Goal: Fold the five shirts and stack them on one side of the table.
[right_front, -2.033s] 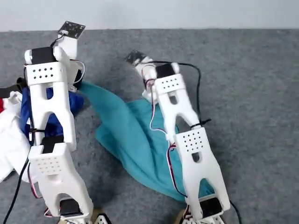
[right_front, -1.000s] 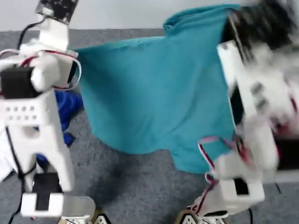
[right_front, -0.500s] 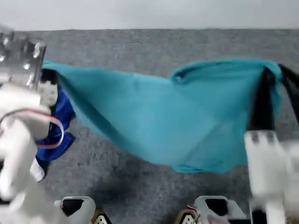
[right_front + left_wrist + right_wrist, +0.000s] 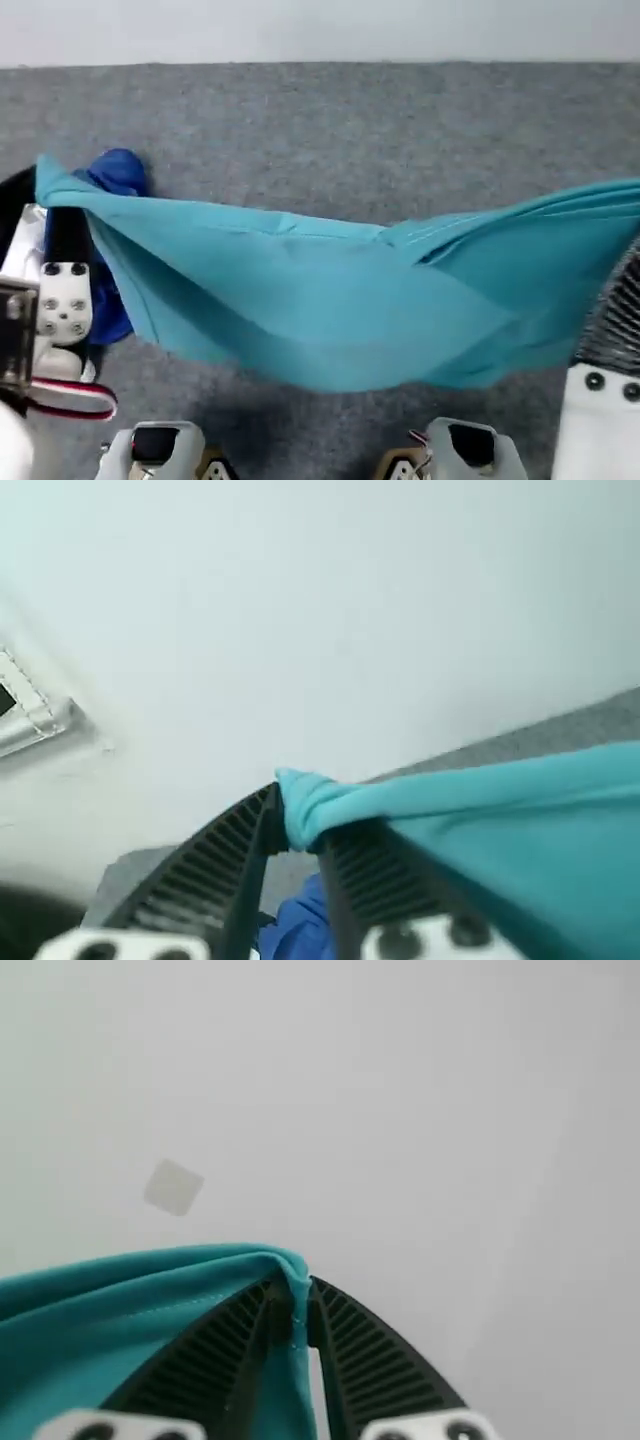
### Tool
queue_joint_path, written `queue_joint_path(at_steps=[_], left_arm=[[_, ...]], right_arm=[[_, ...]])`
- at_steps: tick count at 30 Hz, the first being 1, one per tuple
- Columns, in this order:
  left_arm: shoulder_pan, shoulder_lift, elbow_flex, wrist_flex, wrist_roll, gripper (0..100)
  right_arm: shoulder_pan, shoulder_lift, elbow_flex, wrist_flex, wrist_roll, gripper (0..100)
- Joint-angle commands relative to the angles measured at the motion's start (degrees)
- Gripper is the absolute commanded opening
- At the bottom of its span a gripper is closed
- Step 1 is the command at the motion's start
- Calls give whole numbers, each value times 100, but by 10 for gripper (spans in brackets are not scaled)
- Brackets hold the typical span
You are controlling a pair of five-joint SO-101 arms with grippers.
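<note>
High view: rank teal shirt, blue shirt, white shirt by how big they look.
Largest: teal shirt, spanning the frame.
Then blue shirt, partly hidden behind it.
Then white shirt, a sliver at the edge; both are covered, so their order is unsure.

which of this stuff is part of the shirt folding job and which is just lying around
Job: teal shirt, held between left gripper and right gripper; blue shirt, bunched on the grey table.
Just there: square patch on the wall.

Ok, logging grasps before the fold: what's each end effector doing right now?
Left end effector: closed on the teal shirt.
Right end effector: closed on the teal shirt.
</note>
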Motion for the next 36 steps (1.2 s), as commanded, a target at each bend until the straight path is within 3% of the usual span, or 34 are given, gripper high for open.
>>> queue_joint_path(at_steps=[1,13,18,29,36], left_arm=[[26,-9,13,-229,79,15],[26,-18,13,-492,79,15],[18,0,725,-677,79,15],[-9,563,4110,-3604,26,15],[-18,2338,4470,-5451,26,15]], right_arm=[[48,251,26,-400,-62,9],[48,338,53,-453,-35,9],[31,971,53,-180,-62,9],[-57,3037,44,-462,-70,9],[-567,4541,9,-1270,-35,9]])
